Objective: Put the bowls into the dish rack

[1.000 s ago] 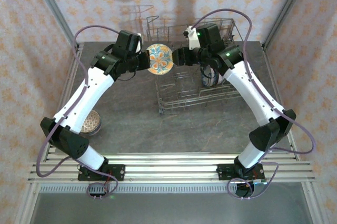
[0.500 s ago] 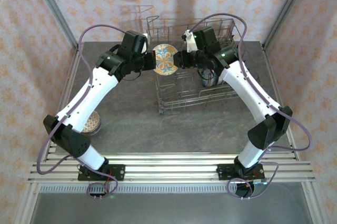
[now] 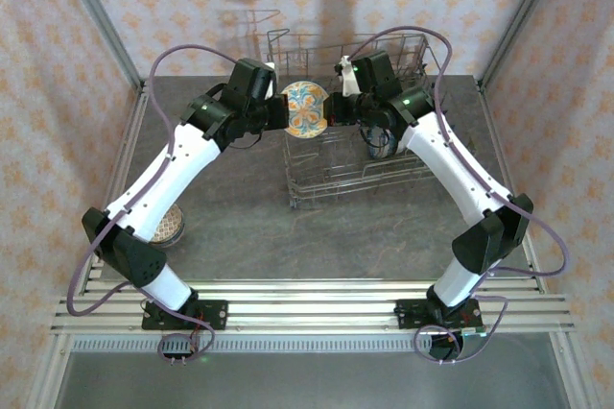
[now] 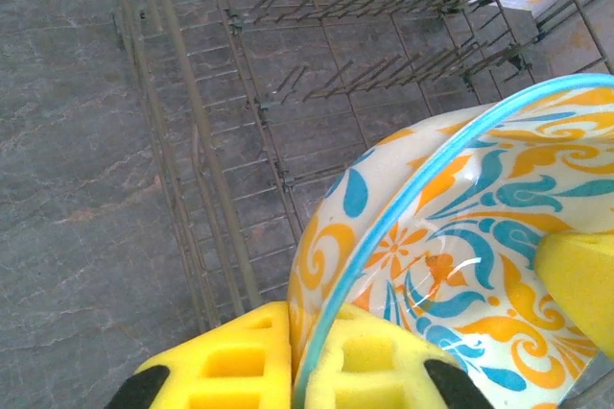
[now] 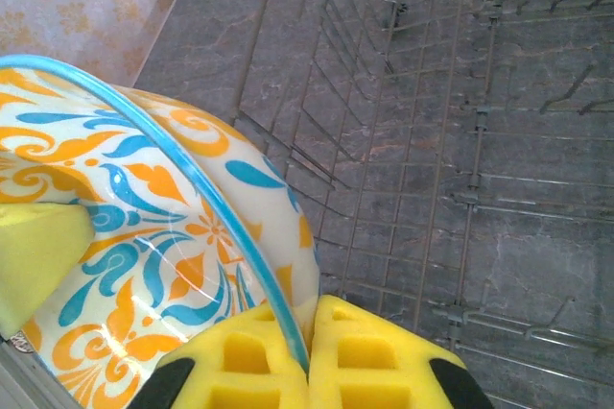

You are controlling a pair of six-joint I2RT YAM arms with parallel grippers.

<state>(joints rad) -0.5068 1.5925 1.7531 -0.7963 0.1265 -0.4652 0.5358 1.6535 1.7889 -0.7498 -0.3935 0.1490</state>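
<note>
1. Both arms have swung the patterned bowl a touch to the right since a second ago, and it now hangs over the left part of the dish rack
2. Right claw was gaping back then; now it's pinched tight on the bowl's blue rim, a yellow pad on either side of the edge
3. Left claw has the opposite rim, jaws narrow, its pads straddling the edge as well
4. That bowl stands on edge between the two, orange-and-blue inside turned to the overhead camera, held above the wires
5. Over on the rack's right side a second bowl sits among the tines, half hidden under the right arm
6. And a third bowl rests on the grey surface beside the left arm, well apart from the rack
</note>
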